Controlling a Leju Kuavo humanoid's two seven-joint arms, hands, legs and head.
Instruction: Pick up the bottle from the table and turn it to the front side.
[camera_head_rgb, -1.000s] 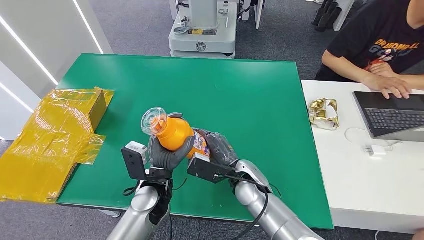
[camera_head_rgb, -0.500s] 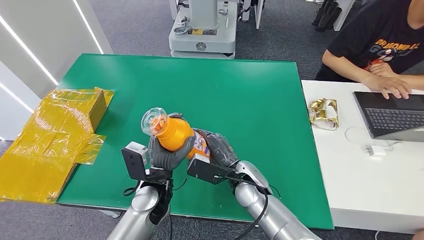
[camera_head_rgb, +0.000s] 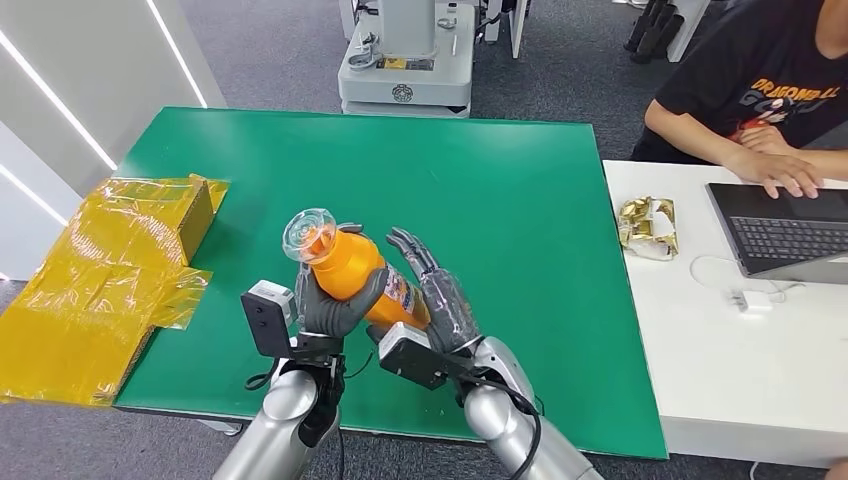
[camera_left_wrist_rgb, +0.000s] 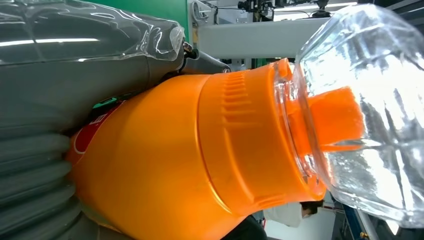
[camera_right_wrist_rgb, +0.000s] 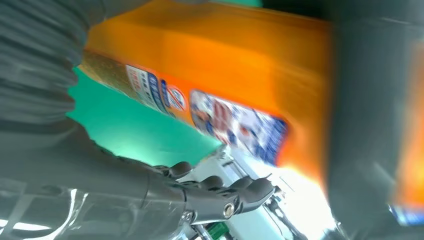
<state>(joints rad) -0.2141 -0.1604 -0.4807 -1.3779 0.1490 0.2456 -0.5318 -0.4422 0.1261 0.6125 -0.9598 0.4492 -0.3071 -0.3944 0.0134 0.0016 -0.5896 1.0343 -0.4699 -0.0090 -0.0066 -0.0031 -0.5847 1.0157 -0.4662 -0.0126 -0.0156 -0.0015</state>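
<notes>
Orange bottle (camera_head_rgb: 358, 278) off the green tabletop (camera_head_rgb: 480, 190), lifted above its near edge between the two hands. Bottle tilted, clear faceted cap (camera_head_rgb: 310, 232) pointing up and away toward the left; printed label (camera_head_rgb: 400, 292) on the lower body facing the right hand.

Left hand (camera_head_rgb: 330, 310): grey fingers (camera_head_rgb: 365, 292) wrapped around the bottle's orange body from below, gripping it. Left wrist view shows the orange shoulder and ribbed collar (camera_left_wrist_rgb: 240, 130) tight against the thumb, clear cap (camera_left_wrist_rgb: 370, 110) beyond.

Right hand (camera_head_rgb: 440, 300): just beside the bottle's label side, fingers (camera_head_rgb: 412, 246) extended and spread, pointing away from the robot. Right wrist view is blurred; label (camera_right_wrist_rgb: 220, 115) passes close to the dark fingers (camera_right_wrist_rgb: 220, 195), which are straight and not curled around the bottle. Whether the palm touches the bottle, cannot tell.

Surroundings: yellow crinkled plastic wrap over a box (camera_head_rgb: 110, 270) at the tabletop's left edge. White desk (camera_head_rgb: 720, 380) to the right with a laptop (camera_head_rgb: 785, 230), a gold foil wrapper (camera_head_rgb: 647, 226), a white cable (camera_head_rgb: 735, 285). Person in a black shirt (camera_head_rgb: 760, 90) seated there, hand on the laptop. Grey machine base (camera_head_rgb: 405, 70) behind the table's far edge.
</notes>
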